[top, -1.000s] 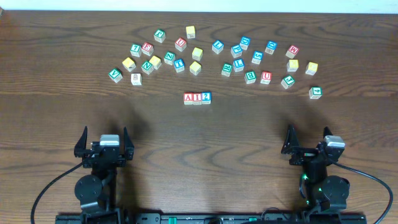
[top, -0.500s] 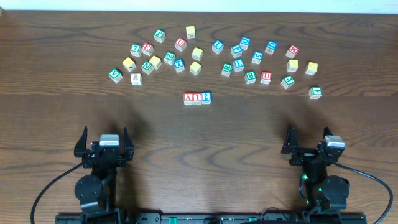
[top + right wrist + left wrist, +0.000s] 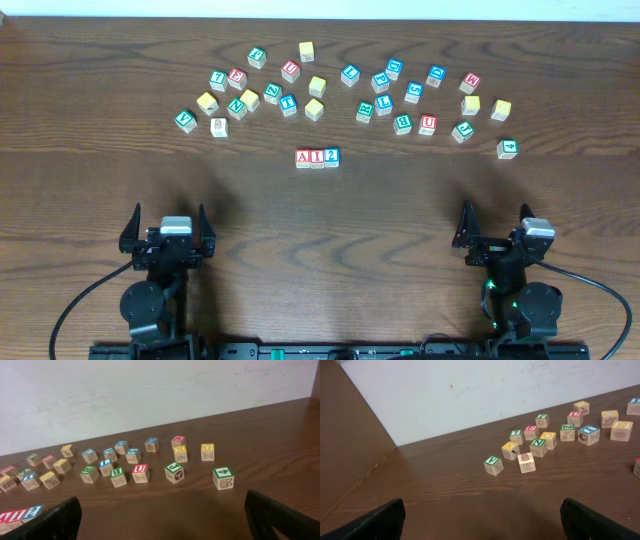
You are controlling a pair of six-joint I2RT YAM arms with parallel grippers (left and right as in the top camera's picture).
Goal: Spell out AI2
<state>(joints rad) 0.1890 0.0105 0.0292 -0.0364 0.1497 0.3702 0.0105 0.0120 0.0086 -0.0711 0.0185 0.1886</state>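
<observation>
Blocks in a tidy row at mid-table: red A block (image 3: 303,157), red I block (image 3: 317,157) and blue 2 block (image 3: 331,156), touching side to side and reading AI2 from the robot's side. Stands apart from the loose blocks (image 3: 315,85) scattered across the far half of the table (image 3: 400,200), well clear of stray letters, likely to avoid muddling the word. Appears complete as spelled, judging by order and alignment.

Left gripper (image 3: 169,215) at the near left edge, jaws spread wide and holding nothing; right gripper (image 3: 496,215) at the near right edge, likewise spread and empty. Sits well away from the row on both sides, presumably to avoid nudging the finished word.

Shows, from the right wrist, the end of the row at the lower left of the view, with spare blocks strung out beyond it toward the pale wall (image 3: 150,390). Shows, from the left wrist, only spare blocks and bare wood between the black fingers (image 3: 375,520). Leaves little to do, by the look of it, beyond leaving the three blocks alone.
</observation>
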